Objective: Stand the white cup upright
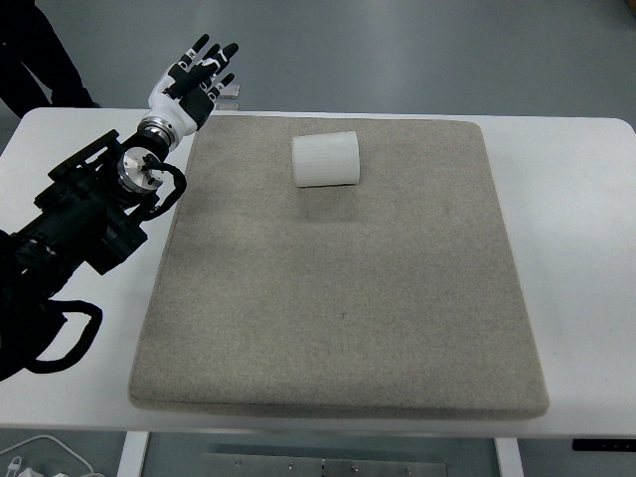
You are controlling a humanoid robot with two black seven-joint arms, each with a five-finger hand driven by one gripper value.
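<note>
white cup [326, 159] lies on its side on the far half of a grey mat [338, 298], a little left of the mat's middle line, its long axis running left to right. the mat covers most of the white surface [576, 248]. the left hand [191, 79] is raised beyond the mat's far left corner, well apart from the cup, fingers spread wide and holding nothing. the right arm is not in view.

to do this step well, i judge the hand should come across to the cup from the left, wrap thumb and fingers around the ribbed body rather than pinch one end, and keep the grip light, since a cup this thin-looking may squash or roll away on the soft mat. then tip it about the closed end and set it down flat before letting go.

which end is the open mouth is hard to make out from above; both ends look alike here. a small clear object just behind the hand is mostly hidden. a dark shape at the top left corner is cut off, and cables show at the bottom left edge.
</note>
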